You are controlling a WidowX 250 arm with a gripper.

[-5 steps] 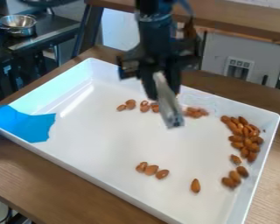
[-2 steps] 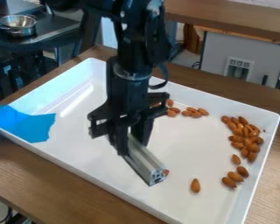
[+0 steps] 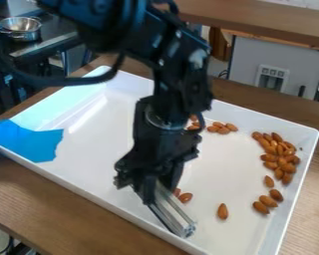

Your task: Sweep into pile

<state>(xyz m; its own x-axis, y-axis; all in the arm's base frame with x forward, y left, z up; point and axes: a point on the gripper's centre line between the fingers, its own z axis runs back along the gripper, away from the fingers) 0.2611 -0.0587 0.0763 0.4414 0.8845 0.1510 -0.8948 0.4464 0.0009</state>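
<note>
Camera view | claw [image 3: 161, 191] grasping metal bar [image 3: 173, 214] | bar end beside tray's [image 3: 89, 195] near wall | almonds [image 3: 288, 168] near right wall

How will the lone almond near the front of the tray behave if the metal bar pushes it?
The lone almond looks small and hard, so it probably slides without bending. Its rounded, pointed shape may make it turn or rock.

no readable text on anything in view, no legible labels, no brands made out, no numbers, no signs
</note>
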